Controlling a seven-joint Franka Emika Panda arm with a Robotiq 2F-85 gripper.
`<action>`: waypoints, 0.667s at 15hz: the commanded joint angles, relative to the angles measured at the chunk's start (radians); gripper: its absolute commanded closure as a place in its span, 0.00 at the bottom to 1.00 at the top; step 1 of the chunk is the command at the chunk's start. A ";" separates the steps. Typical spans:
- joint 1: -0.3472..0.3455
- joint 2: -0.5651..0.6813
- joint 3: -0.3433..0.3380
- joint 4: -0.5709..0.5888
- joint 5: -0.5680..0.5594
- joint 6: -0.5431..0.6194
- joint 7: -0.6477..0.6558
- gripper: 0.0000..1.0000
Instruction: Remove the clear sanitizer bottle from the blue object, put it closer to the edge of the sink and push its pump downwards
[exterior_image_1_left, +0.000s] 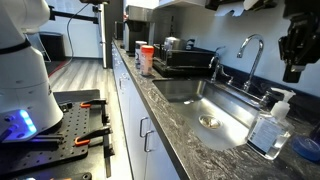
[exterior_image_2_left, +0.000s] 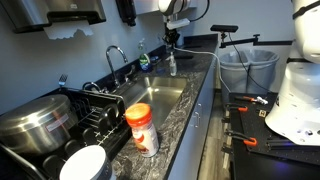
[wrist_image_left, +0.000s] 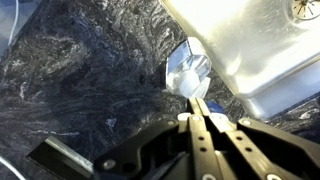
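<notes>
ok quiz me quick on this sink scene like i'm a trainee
1. True or false: the gripper is clamped on the clear sanitizer bottle.
2. Where is the bottle? A standing on the countertop beside the sink; B inside the sink; C held in the air.
3. Fill in: in the wrist view the gripper's jaws are ____.

Key: 1 false, it hangs above the bottle, apart from it; 2 A; 3 shut.
</notes>
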 joint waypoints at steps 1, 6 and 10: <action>-0.001 0.024 -0.004 0.044 0.020 -0.042 0.014 1.00; -0.003 0.035 -0.004 0.048 0.023 -0.043 0.013 1.00; -0.003 0.043 -0.003 0.050 0.027 -0.041 0.012 1.00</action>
